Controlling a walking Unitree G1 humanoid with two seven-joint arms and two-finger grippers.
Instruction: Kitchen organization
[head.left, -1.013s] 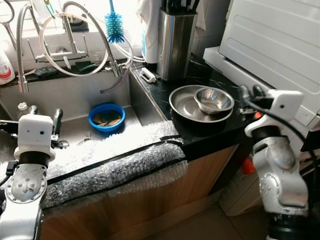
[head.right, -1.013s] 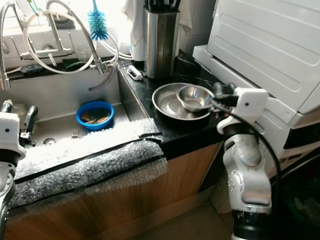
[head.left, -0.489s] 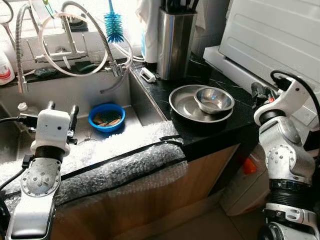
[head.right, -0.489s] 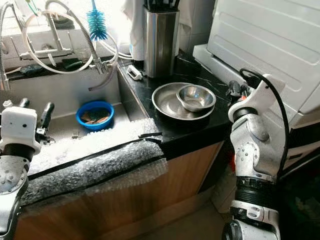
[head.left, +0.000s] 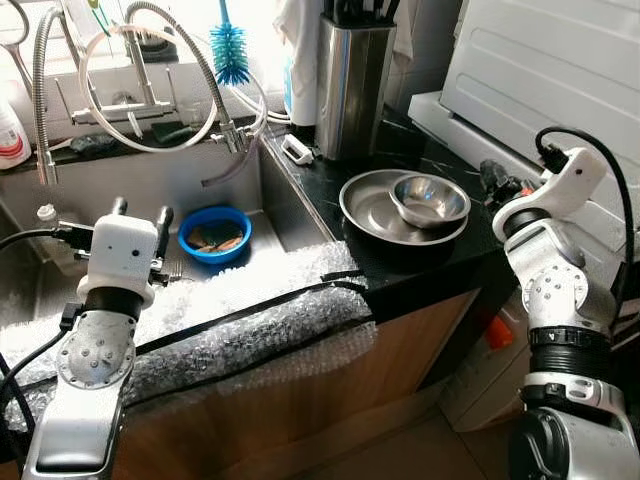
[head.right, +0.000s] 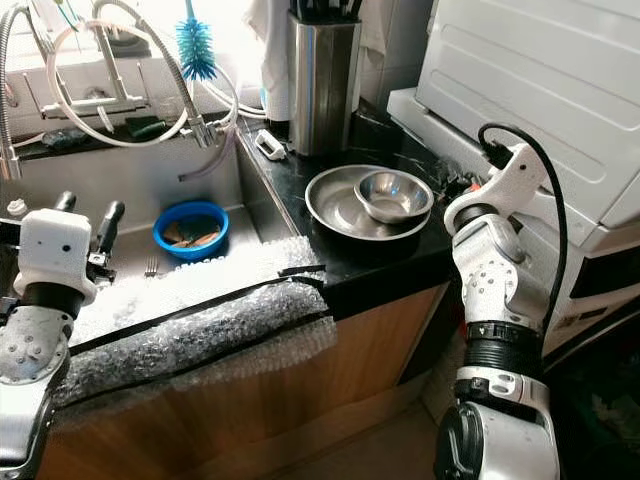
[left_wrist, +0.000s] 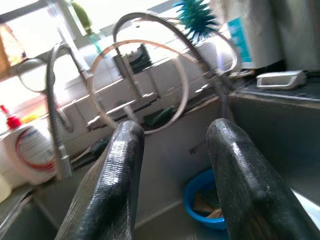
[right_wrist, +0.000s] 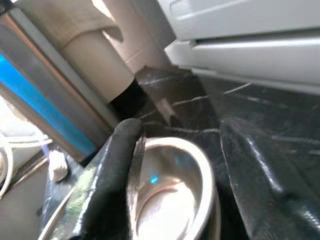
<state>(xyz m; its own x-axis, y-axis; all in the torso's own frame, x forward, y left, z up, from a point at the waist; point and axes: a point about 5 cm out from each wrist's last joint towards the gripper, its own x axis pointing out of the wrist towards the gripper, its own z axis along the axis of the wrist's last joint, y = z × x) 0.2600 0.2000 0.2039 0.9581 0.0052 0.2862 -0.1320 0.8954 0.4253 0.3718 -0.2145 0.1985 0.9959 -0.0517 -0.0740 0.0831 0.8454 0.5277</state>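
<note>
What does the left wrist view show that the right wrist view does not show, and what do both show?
Left wrist view alone: the blue bowl down in the sink, the coiled faucet hose, a white bottle, and the open left claw.

Right wrist view alone: the small steel bowl on the black counter, the white appliance, and the open right claw at that bowl.

Both: the small white item on the counter by the sink.

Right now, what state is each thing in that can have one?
Left gripper: open, over the sink.
Right gripper: open, at the small steel bowl.
Small steel bowl: upright, nested in the large steel bowl.
Blue bowl: in the sink, holding scraps.
</note>
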